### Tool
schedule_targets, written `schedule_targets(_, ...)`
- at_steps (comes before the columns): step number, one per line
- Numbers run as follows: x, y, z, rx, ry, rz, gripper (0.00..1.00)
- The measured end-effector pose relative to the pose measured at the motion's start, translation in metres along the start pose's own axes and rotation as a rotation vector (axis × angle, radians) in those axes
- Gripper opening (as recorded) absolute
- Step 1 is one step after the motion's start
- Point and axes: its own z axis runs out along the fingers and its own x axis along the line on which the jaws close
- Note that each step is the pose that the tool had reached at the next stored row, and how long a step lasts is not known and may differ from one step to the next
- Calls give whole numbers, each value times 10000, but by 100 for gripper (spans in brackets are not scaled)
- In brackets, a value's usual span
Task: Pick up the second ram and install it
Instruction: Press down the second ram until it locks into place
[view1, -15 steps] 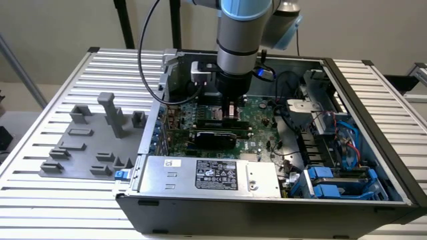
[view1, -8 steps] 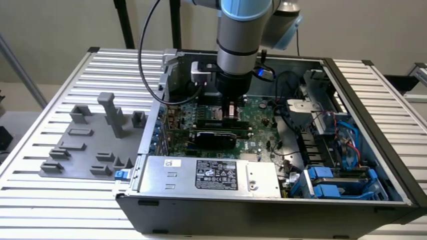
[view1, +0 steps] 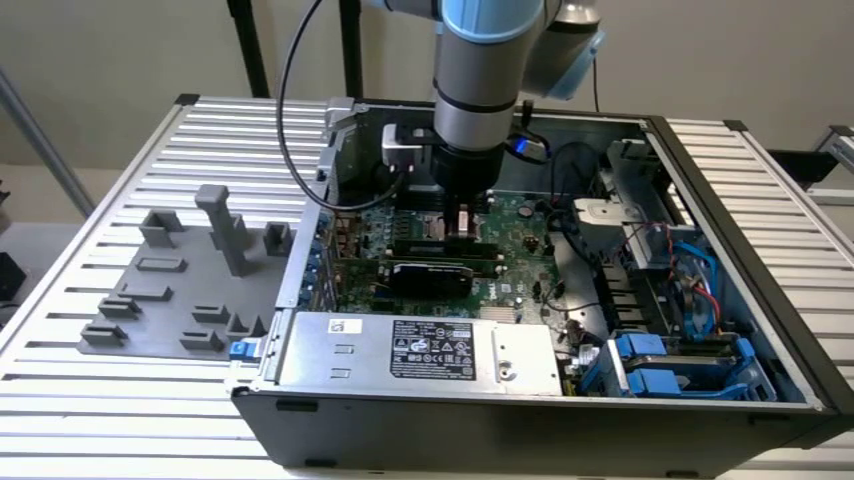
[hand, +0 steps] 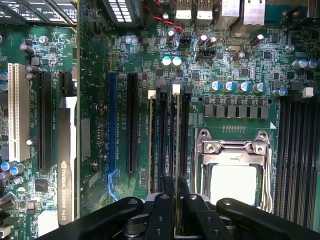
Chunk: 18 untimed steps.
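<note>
An open computer case (view1: 747, 300) sits on a slatted table (view1: 80, 200), with a grey fixture block (view1: 187, 290) lying at the exterior view's left. Over the green motherboard (view1: 514, 235), the gripper (hand: 175, 192) reaches down with its fingers (hand: 165, 200) nearly closed, pinching the second ram (hand: 175, 145), which stands on edge in its slot beside the silver processor (hand: 240, 182).

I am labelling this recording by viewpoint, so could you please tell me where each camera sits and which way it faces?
Exterior view: off the arm, raised, looking down into the open computer case on a slatted table; the arm's grey column reaches inside.
Wrist view: on the wrist, looking straight at the motherboard; the black gripper closes on the ram stick, edge-on among the memory slots.
Shared: motherboard, black graphics card.
</note>
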Motion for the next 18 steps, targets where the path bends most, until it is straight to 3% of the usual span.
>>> schedule_targets(9,-1,0,26,0,1,-11,0)
schedule_targets(10,0,0,26,-1,2,-12,100)
schedule_targets(13,0,0,11,1,2,-11,100)
schedule_targets(18,-2,2,-160,0,2,-12,100)
